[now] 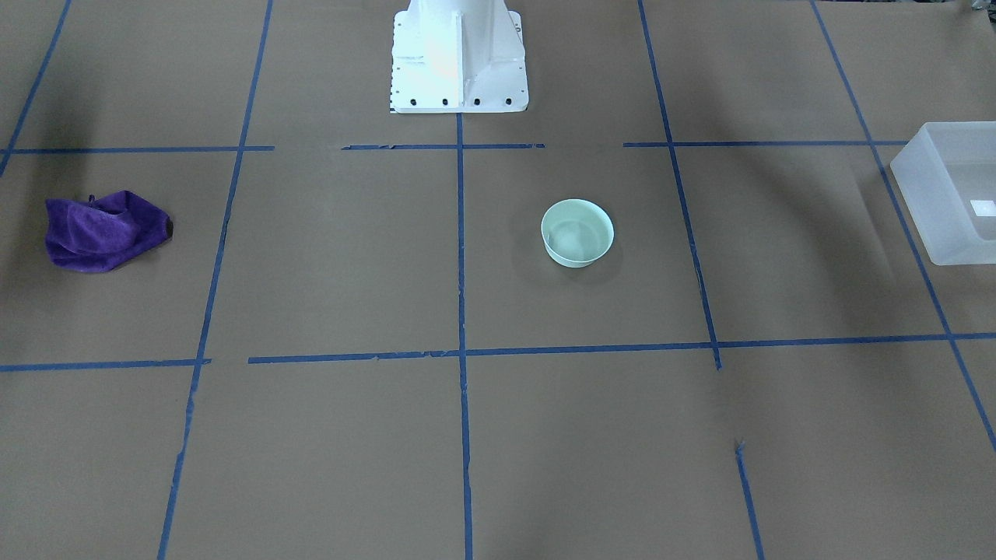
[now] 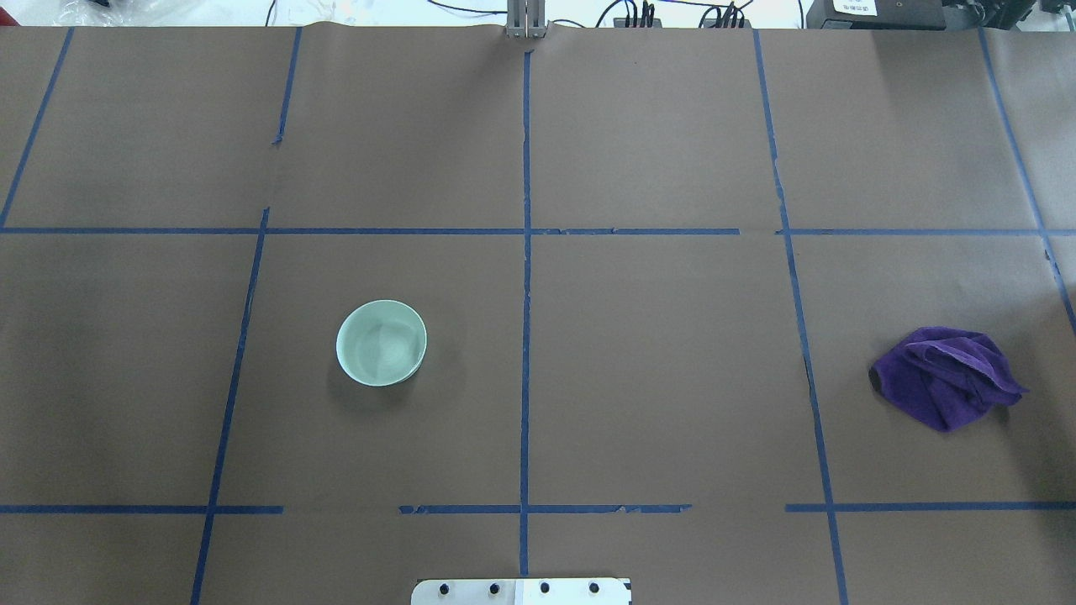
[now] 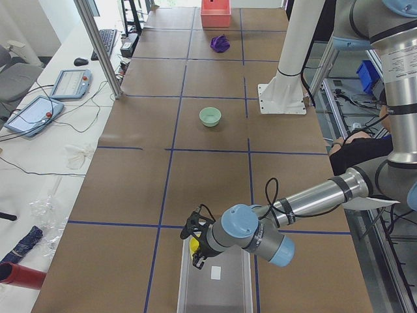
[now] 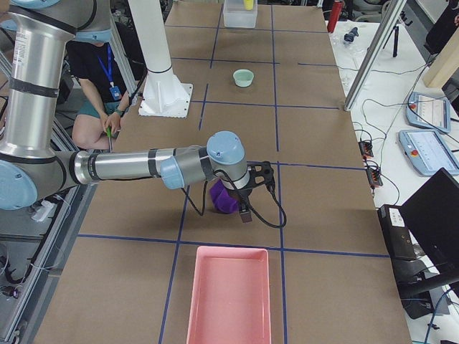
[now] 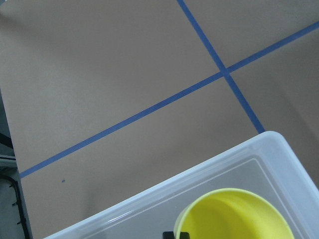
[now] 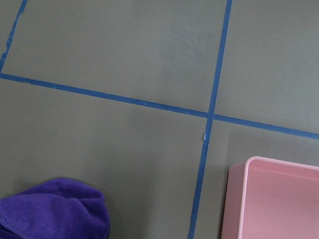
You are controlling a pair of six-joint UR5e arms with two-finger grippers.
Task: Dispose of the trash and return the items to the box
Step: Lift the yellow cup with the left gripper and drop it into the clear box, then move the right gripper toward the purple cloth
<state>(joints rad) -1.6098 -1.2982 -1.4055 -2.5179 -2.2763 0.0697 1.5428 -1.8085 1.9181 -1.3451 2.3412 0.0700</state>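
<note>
The mint-green bowl (image 1: 577, 233) stands upright and alone near the table's middle; it also shows in the overhead view (image 2: 382, 343). The frosted box (image 1: 945, 233) sits at the table's left end. In the left wrist view the yellow cup (image 5: 234, 216) hangs over the box (image 5: 149, 199), with my left gripper (image 5: 175, 235) shut on its rim. The exterior left view shows that gripper (image 3: 197, 251) at the box's far end. My right gripper (image 4: 247, 204) hovers over the purple cloth (image 4: 224, 201); it is open.
A pink bin (image 4: 229, 294) lies at the table's right end, close to the purple cloth (image 2: 946, 378). The white robot base (image 1: 459, 58) stands at the table's robot-side edge. A person (image 4: 100, 79) sits beside the robot.
</note>
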